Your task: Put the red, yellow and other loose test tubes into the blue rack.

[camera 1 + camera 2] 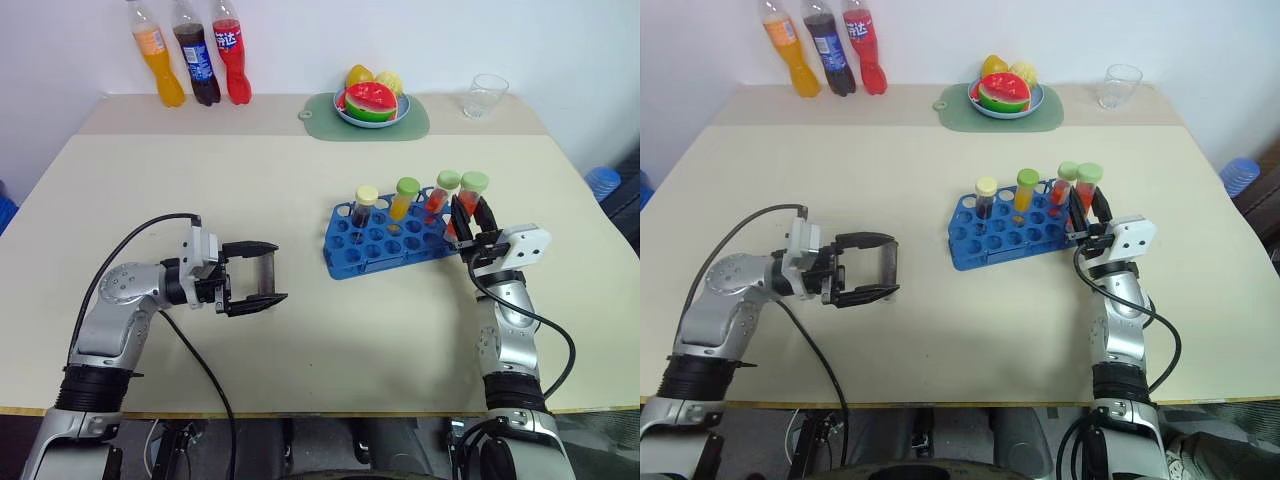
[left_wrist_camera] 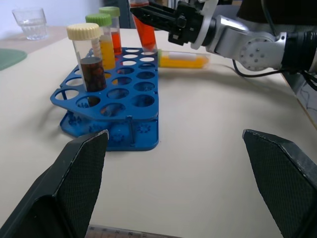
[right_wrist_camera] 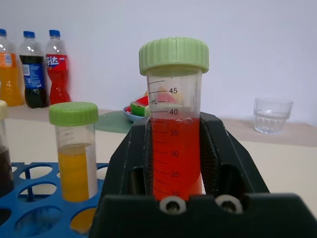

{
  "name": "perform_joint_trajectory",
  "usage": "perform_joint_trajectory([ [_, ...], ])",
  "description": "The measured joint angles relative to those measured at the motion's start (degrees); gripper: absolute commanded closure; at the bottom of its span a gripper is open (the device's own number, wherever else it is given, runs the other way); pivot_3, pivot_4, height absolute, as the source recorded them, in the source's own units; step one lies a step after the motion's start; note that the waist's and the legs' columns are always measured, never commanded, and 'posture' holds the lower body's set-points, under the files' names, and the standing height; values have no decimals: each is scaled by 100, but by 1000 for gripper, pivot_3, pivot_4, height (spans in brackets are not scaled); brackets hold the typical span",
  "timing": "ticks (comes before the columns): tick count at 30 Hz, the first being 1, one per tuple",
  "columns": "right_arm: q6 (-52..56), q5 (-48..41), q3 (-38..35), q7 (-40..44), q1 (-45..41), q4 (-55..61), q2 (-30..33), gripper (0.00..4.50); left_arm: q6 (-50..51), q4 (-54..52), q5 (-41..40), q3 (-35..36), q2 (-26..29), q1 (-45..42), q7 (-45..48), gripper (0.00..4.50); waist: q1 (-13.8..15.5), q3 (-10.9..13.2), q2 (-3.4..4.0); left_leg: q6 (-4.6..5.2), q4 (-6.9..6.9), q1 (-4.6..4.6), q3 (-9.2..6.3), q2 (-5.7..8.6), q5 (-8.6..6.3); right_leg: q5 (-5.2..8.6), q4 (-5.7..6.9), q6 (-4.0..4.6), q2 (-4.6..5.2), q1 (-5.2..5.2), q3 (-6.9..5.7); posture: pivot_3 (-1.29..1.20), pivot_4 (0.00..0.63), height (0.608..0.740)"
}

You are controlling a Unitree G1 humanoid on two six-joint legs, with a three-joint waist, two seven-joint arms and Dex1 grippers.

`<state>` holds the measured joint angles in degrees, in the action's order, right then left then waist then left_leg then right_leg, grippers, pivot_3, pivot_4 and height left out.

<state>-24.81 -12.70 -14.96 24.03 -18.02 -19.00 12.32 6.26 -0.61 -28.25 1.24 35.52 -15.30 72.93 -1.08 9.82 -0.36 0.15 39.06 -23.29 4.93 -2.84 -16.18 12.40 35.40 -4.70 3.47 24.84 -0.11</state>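
The blue rack [image 1: 385,245] lies right of the table's middle. Three capped tubes stand in its far row: dark brown [image 1: 364,208], yellow [image 1: 404,200] and orange-red [image 1: 438,198]. At the rack's right end my right gripper [image 1: 470,222] is shut on a red test tube [image 3: 176,144] with a green cap, held upright; its lower end sits at the corner holes [image 2: 147,49], and I cannot tell whether it is inside one. Another yellow tube [image 2: 183,60] lies on the table just past the rack, under that arm. My left gripper [image 1: 258,278] stands open and empty left of the rack, pointing at it.
Three soda bottles [image 1: 190,55] stand at the back left. A fruit plate on a green mat [image 1: 370,108] and a clear glass [image 1: 485,95] are at the back. Bare tabletop [image 1: 200,180] lies between my left arm and the rack.
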Motion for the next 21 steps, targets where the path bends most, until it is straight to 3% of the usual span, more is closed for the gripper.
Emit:
perform_joint_trajectory([
  [8,-70,-30,95,2,-144,-411,-11,3727,70,-75,-3,5,22,61,-73,0,-12,-1,-1,0,0,2,1,-1,0,0,1,0,0,-1,0,0,150,740],
  [12,-55,-200,103,113,-137,-421,-7,1867,70,-80,-3,4,14,90,-95,0,-22,0,0,0,0,2,1,-2,0,0,3,0,0,0,0,0,150,740],
  [15,-186,219,221,-166,-101,-402,38,370,70,-92,-3,3,-14,94,-98,0,-9,1,1,0,0,1,2,-1,0,0,4,1,2,2,0,0,150,740],
  [21,876,438,449,-169,588,908,611,370,63,-89,0,-11,-119,76,-96,0,40,1,0,0,1,-5,1,7,0,0,0,0,13,2,0,0,150,740],
])
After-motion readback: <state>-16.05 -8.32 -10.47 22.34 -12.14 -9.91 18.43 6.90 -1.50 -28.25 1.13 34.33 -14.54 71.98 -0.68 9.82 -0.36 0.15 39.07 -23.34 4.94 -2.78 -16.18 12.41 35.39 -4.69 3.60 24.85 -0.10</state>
